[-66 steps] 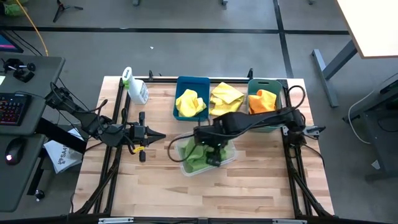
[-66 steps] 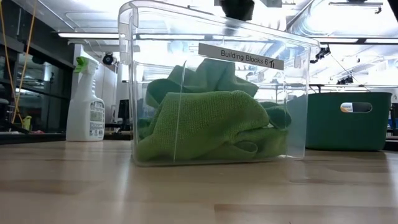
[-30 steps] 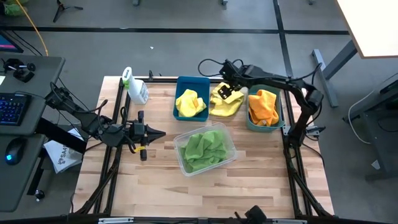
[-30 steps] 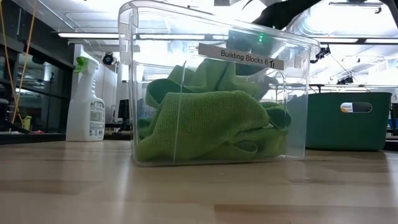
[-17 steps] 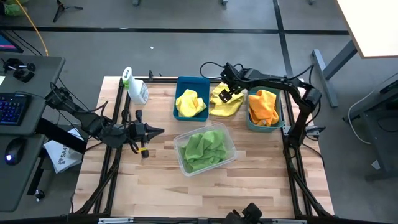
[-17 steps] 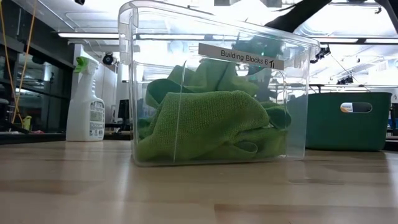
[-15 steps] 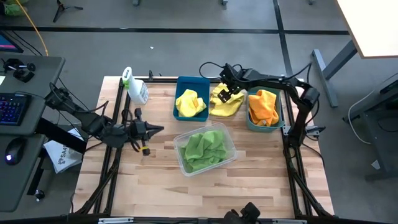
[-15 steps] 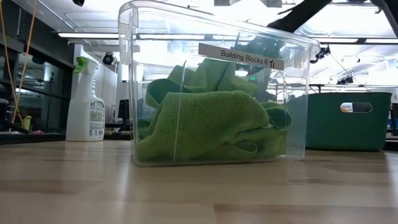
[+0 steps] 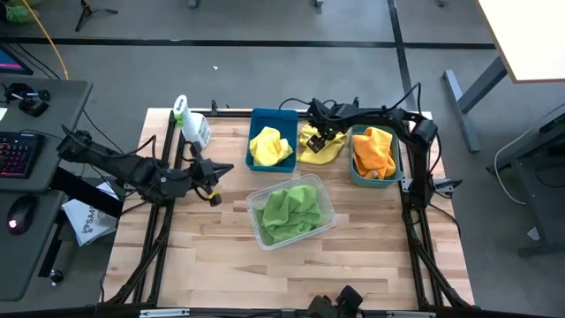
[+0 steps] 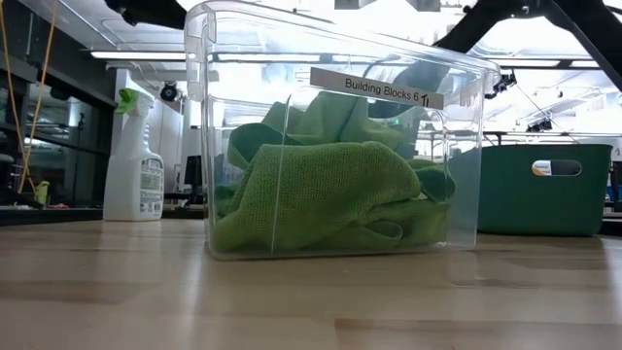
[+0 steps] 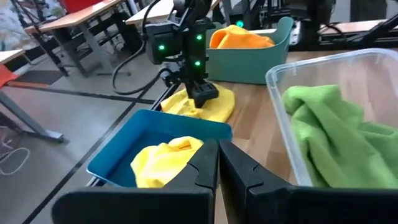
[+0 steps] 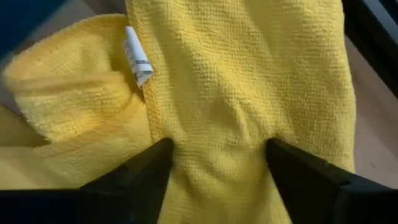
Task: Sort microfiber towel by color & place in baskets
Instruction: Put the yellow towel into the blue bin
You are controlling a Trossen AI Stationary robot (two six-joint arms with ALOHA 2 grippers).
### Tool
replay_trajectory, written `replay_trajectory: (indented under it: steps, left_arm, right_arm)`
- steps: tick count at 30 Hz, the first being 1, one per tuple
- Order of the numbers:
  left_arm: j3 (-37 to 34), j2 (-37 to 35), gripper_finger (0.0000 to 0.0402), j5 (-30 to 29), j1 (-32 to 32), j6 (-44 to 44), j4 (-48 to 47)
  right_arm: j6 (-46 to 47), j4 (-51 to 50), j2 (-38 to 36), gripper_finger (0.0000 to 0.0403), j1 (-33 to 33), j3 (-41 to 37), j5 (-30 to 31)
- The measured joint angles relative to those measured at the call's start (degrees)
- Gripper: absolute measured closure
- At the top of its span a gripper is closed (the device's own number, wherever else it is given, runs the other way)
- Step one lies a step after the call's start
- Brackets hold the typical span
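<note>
Cloth was the matter in hand: the right gripper (image 9: 323, 134) stood pressed onto the loose yellow towel (image 9: 320, 150) on the table just right of the blue basket (image 9: 272, 117), fingers (image 12: 144, 171) spread and not yet closed; a good grasp would pinch a thick fold, lift clear of the rim, then release inside that basket; the blue basket held a yellow towel already; the teal basket (image 9: 357, 175), further right, held an orange towel (image 9: 373, 150); the clear basket (image 9: 258, 237), in front, held green towels (image 9: 291, 210); the left gripper (image 9: 216, 171), left of it, waited with fingers pressed together, holding nothing.
</note>
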Motion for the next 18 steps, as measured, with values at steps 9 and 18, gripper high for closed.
replay_trajectory:
  steps: [9,18]
  left_arm:
    - [-0.02,-0.65,0.0401,0.04,0.69,10.13,5.38]
    - [0.01,-4.28,0.0401,-0.2,0.82,23.36,13.26]
  right_arm:
    - [-3.78,-5.63,-0.66,0.038,2.27,2.94,5.26]
    - [-8.41,-14.7,-7.36,0.0398,7.16,18.97,15.9]
